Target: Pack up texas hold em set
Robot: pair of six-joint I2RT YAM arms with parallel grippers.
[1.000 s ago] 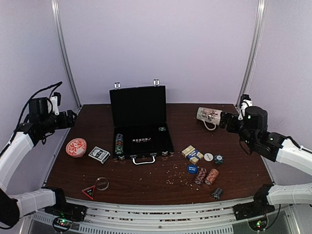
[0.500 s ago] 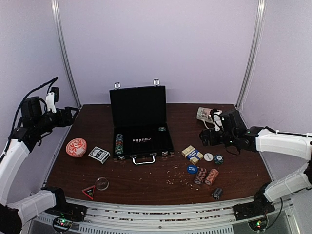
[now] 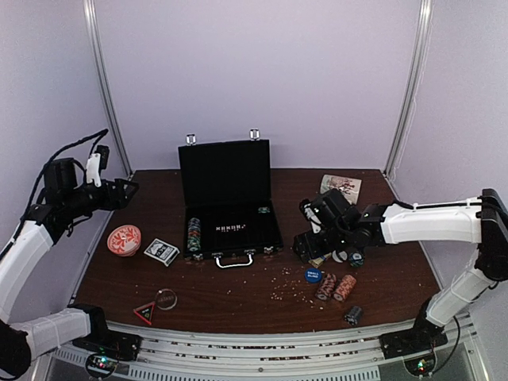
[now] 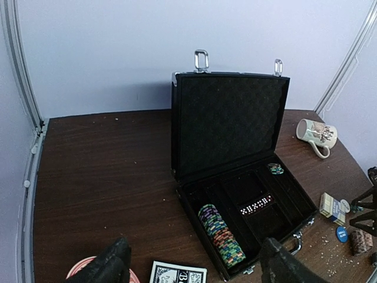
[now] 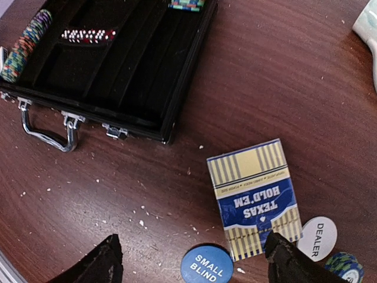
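The black briefcase (image 3: 230,226) stands open at mid table, lid upright. It holds a striped chip stack (image 4: 221,233), a row of dice (image 4: 255,204) and a small chip pile (image 4: 275,168). My right gripper (image 3: 307,244) is open and empty, hovering low over the blue-and-yellow Texas Hold'em deck (image 5: 254,197) and the blue SMALL BLIND button (image 5: 206,266). The white DEALER button (image 5: 318,237) lies beside them. Two orange chip stacks (image 3: 336,286), a dark stack (image 3: 353,315) and a green stack (image 3: 356,259) lie to the right. A black-and-white deck (image 3: 161,252) lies left of the case. My left gripper (image 3: 127,190) is open and empty, held high at far left.
An orange-red patterned dish (image 3: 124,240) sits at the left. A white printed mug (image 3: 341,186) lies on its side at the back right. A red triangle (image 3: 144,313) and a clear round piece (image 3: 166,299) lie near the front left edge. Crumbs dot the wood.
My right arm has swung left and down from beside the mug to over the blue-and-yellow deck. My left gripper has shifted slightly right. Nothing on the table moved.
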